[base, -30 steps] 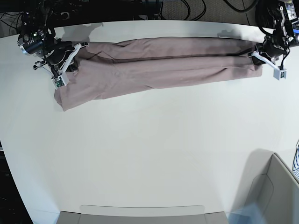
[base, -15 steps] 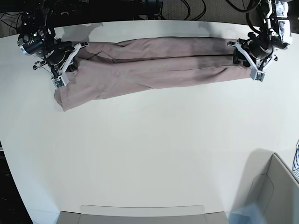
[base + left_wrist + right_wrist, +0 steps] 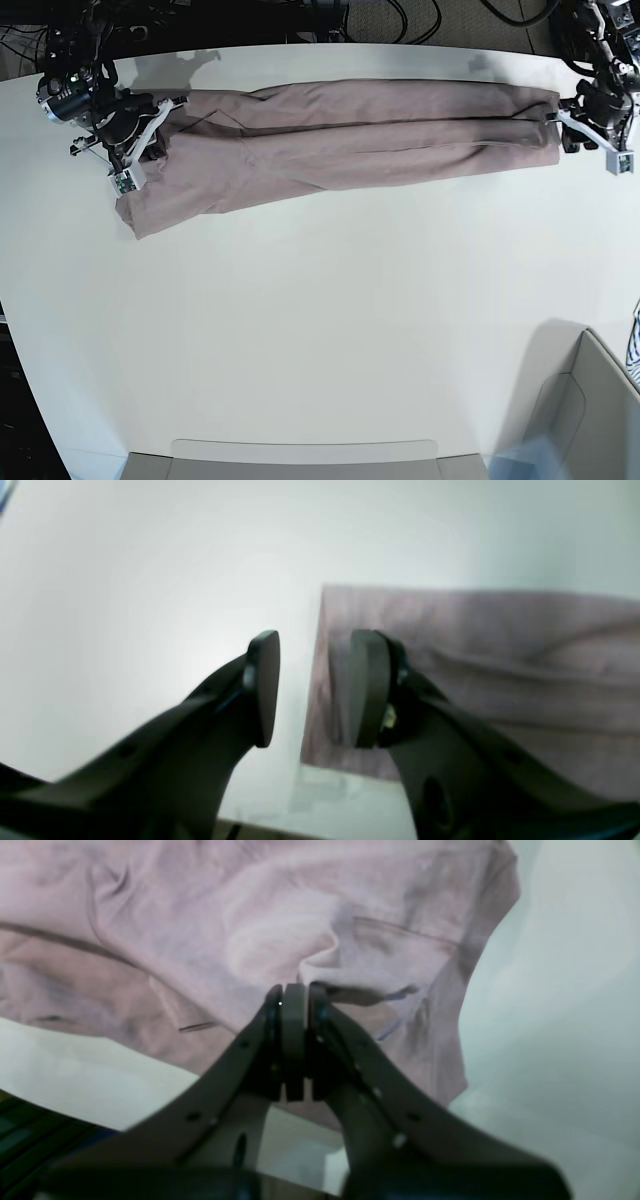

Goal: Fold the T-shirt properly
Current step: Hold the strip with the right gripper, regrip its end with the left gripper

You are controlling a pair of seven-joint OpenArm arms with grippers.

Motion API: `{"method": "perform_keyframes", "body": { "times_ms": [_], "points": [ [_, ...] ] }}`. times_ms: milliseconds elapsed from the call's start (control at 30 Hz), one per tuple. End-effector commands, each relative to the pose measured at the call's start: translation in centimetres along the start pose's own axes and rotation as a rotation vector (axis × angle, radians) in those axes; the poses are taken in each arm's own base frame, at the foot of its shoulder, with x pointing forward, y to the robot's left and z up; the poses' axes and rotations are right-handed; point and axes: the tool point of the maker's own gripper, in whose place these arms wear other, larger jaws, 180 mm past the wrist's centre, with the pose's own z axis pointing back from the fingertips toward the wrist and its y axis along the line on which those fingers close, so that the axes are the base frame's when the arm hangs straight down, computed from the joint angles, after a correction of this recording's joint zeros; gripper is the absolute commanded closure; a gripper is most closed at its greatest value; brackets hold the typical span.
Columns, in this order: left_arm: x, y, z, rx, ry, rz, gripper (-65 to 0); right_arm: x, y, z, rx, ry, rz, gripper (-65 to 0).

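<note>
While the right gripper [image 3: 294, 1005] pinched a bunched end of the T-shirt [image 3: 350, 140], the left gripper [image 3: 312, 690] stood open, empty, straddling its other edge — lengthwise fold done on the table [image 3: 330, 330], crosswise folds seemingly left.

You are looking at a robot lab or test bench, not a home. A bare white table [image 3: 320, 330] fills the scene, with nothing domestic on it. Along its far edge, black cables [image 3: 400, 15] lie tangled on a dark floor behind the two arm mounts. At the near right corner sits a plain grey bin [image 3: 580, 400], and another grey tray edge [image 3: 300, 455] runs along the near side.
</note>
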Motion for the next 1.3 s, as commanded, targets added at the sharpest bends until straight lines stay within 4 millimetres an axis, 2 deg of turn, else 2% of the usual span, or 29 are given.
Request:
{"method": "perform_keyframes", "body": {
  "times_ms": [0, 67, 167, 333, 433, 500, 633, 800, 900, 1000, 1067, 1133, 1200, 1267],
  "points": [
    [0.9, -0.5, 0.3, -0.031, -0.027, -0.053, -23.4, 0.9, -0.1, 0.1, 0.000, -0.026, 0.019, 0.0],
    [0.2, -1.1, 0.1, -0.081, -0.002, -0.123, -23.4, 0.9, 0.0, -0.1, 0.007, -0.022, 0.021, 0.0],
    [-2.7, -0.8, -0.7, -0.122, 0.105, -0.154, -23.4, 0.9, 0.1, -0.1, 0.008, -0.022, 0.021, 0.0],
    [-4.2, 0.7, -2.1, -0.124, 0.159, -0.095, -23.4, 0.9, 0.1, -0.1, 0.007, -0.022, 0.019, 0.0],
    [-4.9, 1.2, -2.7, -0.128, 0.154, -0.058, -23.4, 0.9, 0.1, -0.1, 0.007, -0.022, 0.019, 0.0],
    [-4.6, 2.0, -2.7, -0.116, 0.156, -0.070, -23.4, 0.8, 0.0, -0.2, 0.008, -0.019, 0.015, 0.0],
    [-4.8, 2.3, -3.3, -0.119, 0.162, -0.040, -23.5, 0.5, -0.4, -0.7, 0.007, -0.004, 0.003, 0.0],
    [-6.4, -0.4, -5.5, -0.211, 0.226, -0.053, -23.5, 0.3, -0.6, -1.0, 0.006, 0.005, -0.004, 0.0],
    [-6.5, -2.0, -5.8, -0.271, 0.227, -0.056, -23.4, 0.4, -0.6, -0.9, 0.005, 0.001, -0.003, 0.0],
    [-6.9, -2.7, -5.8, -0.292, 0.239, -0.064, -23.3, 0.4, -0.6, -1.0, 0.005, 0.002, -0.003, 0.0],
    [-7.2, -3.0, -5.9, -0.299, 0.247, -0.069, -20.2, 0.3, -0.8, -0.9, 0.000, 0.003, -0.008, 0.0],
    [-7.7, -3.1, -6.2, -0.306, 0.258, -0.060, -11.6, 0.3, -0.9, -0.9, -0.001, 0.003, -0.009, 0.0],
    [-8.4, -2.8, -6.5, -0.301, 0.270, -0.032, 0.0, 0.4, -0.9, -0.9, -0.002, 0.000, -0.008, 0.0],
    [-9.7, -2.2, -6.8, -0.295, 0.292, 0.010, 0.0, 0.4, -0.8, -1.0, 0.002, 0.001, -0.006, 0.0]
  ]
}}
